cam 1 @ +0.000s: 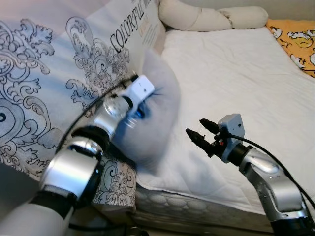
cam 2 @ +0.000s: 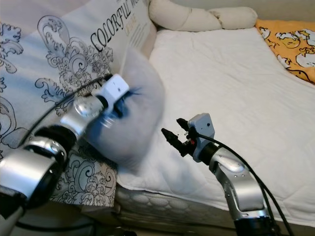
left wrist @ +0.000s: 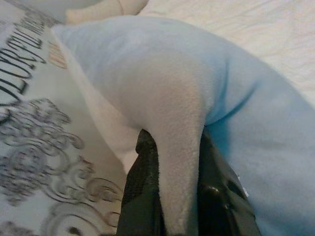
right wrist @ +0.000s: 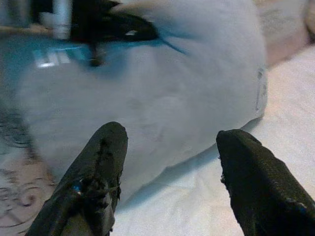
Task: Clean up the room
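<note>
pillow: a soft, pale blue-grey pillow point(cam 1: 152, 108) sits near the left edge of the bed, leaning against a big patterned cushion. it looks plush and squashy.
left gripper: my left gripper point(left wrist: 179, 196) is clamped on a fold of the pillow. the wrist view shows fabric pinched between my two black fingers point(left wrist: 142, 191), which are nearly together. in the head view, this arm reaches up from the lower left into the pillow's side.
right gripper: my right gripper point(cam 1: 201, 132) hangs over the sheet, just right of the pillow and apart from it. its fingers point(right wrist: 98, 167) are spread wide and hold nothing. they point at the pillow's lower side.
bed: a white sheet point(cam 1: 231, 88) covers the mattress and looks mostly flat.
patterned cushion: a large cushion point(cam 1: 49, 73) with grey scrollwork and printed lettering lies to the left, partly behind the pillow.
far end: a long cream bolster point(cam 1: 211, 18) lies across the head of the bed. an orange printed cloth point(cam 1: 298, 42) is at the far right corner.
step in hand: i judge that i am gripping the pillow so i can shift it to a tidy place.
next move: the pinch is only a thin fold, so a lift may let it slip. bringing the free right gripper onto the pillow would steady it.
</note>
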Motion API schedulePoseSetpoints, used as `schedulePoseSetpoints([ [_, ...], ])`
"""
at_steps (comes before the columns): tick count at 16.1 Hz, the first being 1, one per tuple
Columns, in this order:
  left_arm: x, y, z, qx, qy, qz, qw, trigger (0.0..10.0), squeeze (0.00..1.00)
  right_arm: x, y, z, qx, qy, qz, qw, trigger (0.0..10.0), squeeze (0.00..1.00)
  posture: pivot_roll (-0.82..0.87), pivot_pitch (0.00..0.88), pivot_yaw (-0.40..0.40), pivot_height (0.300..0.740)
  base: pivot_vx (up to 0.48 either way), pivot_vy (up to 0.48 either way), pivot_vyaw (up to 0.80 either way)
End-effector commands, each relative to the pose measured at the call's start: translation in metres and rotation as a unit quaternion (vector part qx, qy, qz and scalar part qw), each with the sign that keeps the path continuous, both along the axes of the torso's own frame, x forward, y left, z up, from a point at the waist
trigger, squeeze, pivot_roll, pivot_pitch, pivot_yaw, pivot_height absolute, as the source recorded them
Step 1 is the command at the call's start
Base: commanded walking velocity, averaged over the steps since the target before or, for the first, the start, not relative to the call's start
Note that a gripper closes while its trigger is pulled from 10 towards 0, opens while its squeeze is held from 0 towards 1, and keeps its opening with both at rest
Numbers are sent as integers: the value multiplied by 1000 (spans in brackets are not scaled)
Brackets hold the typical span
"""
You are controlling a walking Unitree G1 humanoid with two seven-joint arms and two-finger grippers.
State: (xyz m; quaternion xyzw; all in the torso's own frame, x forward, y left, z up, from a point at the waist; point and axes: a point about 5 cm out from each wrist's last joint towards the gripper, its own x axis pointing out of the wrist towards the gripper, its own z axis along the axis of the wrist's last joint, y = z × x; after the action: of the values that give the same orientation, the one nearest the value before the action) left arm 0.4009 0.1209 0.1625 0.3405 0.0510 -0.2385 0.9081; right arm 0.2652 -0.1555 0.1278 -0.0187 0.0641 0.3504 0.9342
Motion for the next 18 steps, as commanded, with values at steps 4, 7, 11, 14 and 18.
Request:
schedulePoseSetpoints([
  [4,8,13,22,50,-30,6,998,10000,0,-10,2,2,-18,8,38,999,10000,1000,-192,0,150,740,0,0,0],
  [7,8,19,17,59,-15,20,998,10000,0,-14,2,1,-22,18,43,999,10000,1000,-207,0,158,740,0,0,0],
  [11,6,26,9,39,16,35,998,10000,1000,-16,3,0,-27,24,47,998,10000,1000,-215,0,160,740,0,0,0],
  [14,9,36,21,35,6,48,998,10000,1000,-17,5,-1,-28,29,52,998,10000,1000,-210,0,156,740,0,0,0],
  [18,11,46,34,16,-4,52,999,10000,1000,-16,4,-1,-28,29,52,998,10000,1000,-203,0,154,740,0,0,0],
])
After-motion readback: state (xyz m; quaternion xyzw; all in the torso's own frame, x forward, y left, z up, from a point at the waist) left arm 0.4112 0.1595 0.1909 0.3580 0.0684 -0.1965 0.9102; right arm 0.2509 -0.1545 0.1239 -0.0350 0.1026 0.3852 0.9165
